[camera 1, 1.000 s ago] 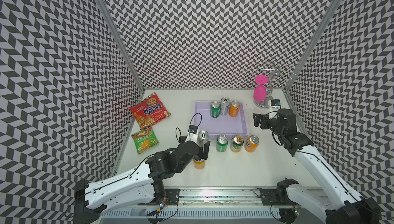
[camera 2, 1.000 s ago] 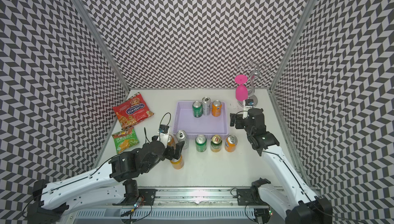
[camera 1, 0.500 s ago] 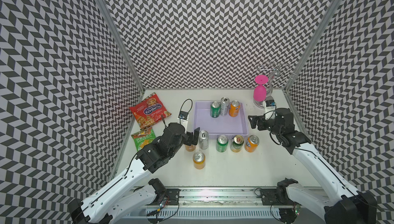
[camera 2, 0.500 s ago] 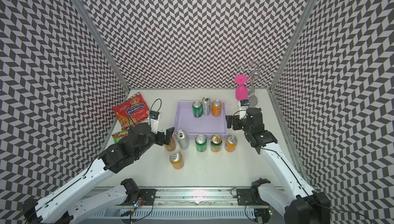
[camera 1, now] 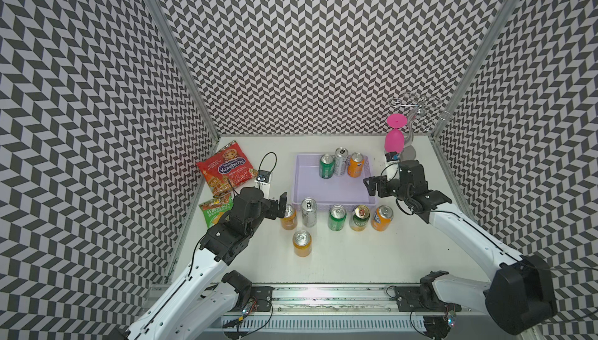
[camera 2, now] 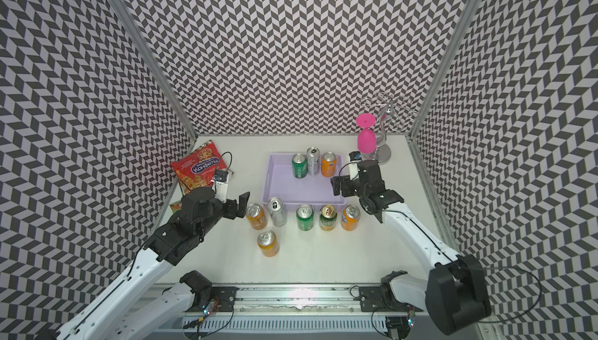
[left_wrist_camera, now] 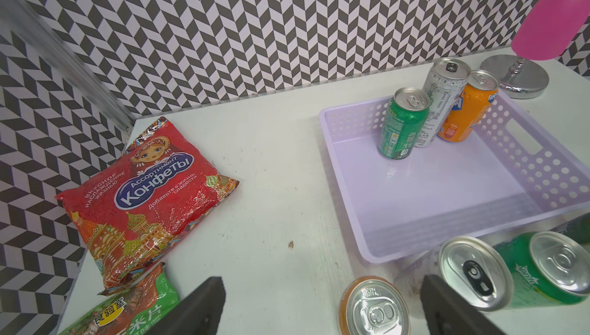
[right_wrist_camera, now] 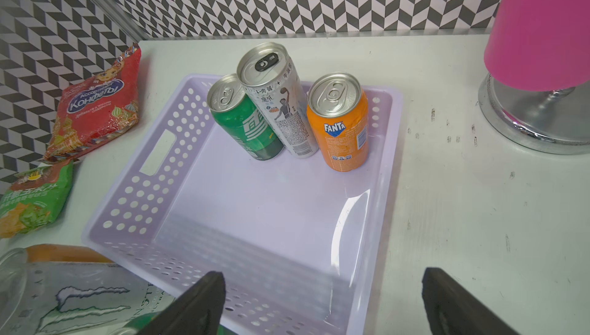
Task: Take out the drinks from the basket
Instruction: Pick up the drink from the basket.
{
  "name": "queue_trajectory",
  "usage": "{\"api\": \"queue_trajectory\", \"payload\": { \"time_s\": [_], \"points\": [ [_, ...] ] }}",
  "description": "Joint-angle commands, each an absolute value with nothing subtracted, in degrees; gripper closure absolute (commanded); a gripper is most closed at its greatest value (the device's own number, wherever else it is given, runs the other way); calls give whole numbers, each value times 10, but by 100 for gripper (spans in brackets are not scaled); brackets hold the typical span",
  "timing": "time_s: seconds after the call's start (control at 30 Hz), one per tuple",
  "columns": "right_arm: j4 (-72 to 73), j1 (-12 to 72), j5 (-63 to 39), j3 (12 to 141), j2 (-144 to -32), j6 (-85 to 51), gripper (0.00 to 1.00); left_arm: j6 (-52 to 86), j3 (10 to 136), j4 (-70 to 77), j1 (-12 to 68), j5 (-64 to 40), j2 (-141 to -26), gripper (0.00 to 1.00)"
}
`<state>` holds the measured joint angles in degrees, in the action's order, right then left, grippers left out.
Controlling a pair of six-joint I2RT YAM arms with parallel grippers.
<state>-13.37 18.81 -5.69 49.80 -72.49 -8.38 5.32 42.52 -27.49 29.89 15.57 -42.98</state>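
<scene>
The lavender basket [camera 1: 333, 189] [camera 2: 301, 189] sits mid-table. Three drinks stand at its far wall: a green can [camera 1: 326, 166], a silver-white can [camera 1: 340, 161] and an orange can [camera 1: 356, 164]. Several cans stand on the table in a row before the basket, from an orange one [camera 1: 288, 217] to another orange one [camera 1: 382, 218]. One more orange can [camera 1: 302, 243] stands alone nearer the front. My left gripper [camera 1: 281, 209] [left_wrist_camera: 322, 282] is open and empty, beside the row's left end. My right gripper [camera 1: 372, 187] [right_wrist_camera: 322, 276] is open and empty over the basket's near right corner.
A red snack bag [camera 1: 226, 168] and a green snack bag [camera 1: 215, 212] lie by the left wall. A pink goblet [camera 1: 394, 137] hangs upside down on a chrome stand [camera 1: 410, 151] at the back right. Patterned walls close in three sides.
My left gripper, open throughout, has pulled away from the lone front orange can, going back and left to the row's left end. The right gripper has edged left toward the basket.
</scene>
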Motion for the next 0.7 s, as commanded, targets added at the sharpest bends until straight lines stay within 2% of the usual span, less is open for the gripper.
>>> {"api": "queue_trajectory", "payload": {
  "time_s": [0.0,0.27,0.67],
  "points": [
    [-86,195,-19,534,-766,-93,0,41,420,-245,290,151,-421,1],
    [-94,204,-7,629,-895,-79,0,24,388,-186,284,157,-396,1],
    [-71,205,-4,709,-1008,-71,1,22,353,-169,248,133,-382,1]
  ]
}}
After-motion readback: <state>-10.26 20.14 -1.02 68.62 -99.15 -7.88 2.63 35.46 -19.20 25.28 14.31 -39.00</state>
